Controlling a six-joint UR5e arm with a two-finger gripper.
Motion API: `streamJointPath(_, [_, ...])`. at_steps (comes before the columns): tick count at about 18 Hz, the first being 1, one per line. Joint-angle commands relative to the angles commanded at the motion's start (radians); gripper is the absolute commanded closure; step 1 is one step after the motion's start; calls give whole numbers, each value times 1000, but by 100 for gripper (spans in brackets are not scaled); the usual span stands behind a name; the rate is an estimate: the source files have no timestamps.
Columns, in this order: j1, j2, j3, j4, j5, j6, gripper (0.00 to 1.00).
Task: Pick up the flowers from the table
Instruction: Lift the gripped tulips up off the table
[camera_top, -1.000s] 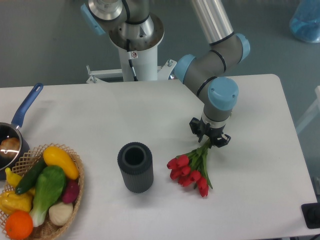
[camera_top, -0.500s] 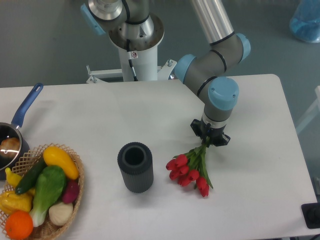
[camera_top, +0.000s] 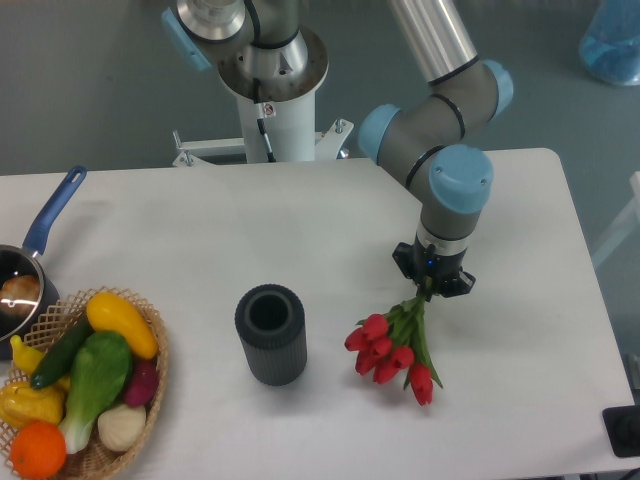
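So the flowers (camera_top: 392, 352) are being lifted right of centre off the surface (camera_top: 200, 230), with the claw (camera_top: 432, 285) gripping right at their stem end behind them. The cylinder (camera_top: 270, 334) is standing just left of them, and the basket (camera_top: 90, 400) is sitting at the front-left corner with the pan (camera_top: 25, 270) just behind it.

Behind your tabletop (camera_top: 200, 220) you see a plain grey-blue floor (camera_top: 90, 90) under even light. A translucent blue object (camera_top: 612, 40) sits top right.

Red tulip bunch (camera_top: 392, 350), green stems up, heads toward white table (camera_top: 300, 230).
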Motion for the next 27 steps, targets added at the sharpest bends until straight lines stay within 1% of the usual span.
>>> streamJointPath(3, [9, 32, 43, -9, -40, -14, 79])
streamJointPath(5, [9, 34, 92, -20, -84, -66, 79])
streamJointPath(8, [6, 38, 153, -20, -97, -103, 79])
streamJointPath(11, [9, 57, 193, -14, -112, -143, 79])
streamJointPath(13, [14, 63, 227, -9, -164, -152, 79])
streamJointPath(14, [17, 77, 238, -8, -201, -175, 79])
streamJointPath(16, [32, 107, 242, -5, -270, -213, 79])
streamJointPath(19, [54, 132, 246, -5, -345, -247, 79])
streamJointPath(21, [69, 137, 246, -5, -351, -258, 79])
streamJointPath(27, [72, 137, 252, -3, -358, -261, 79])
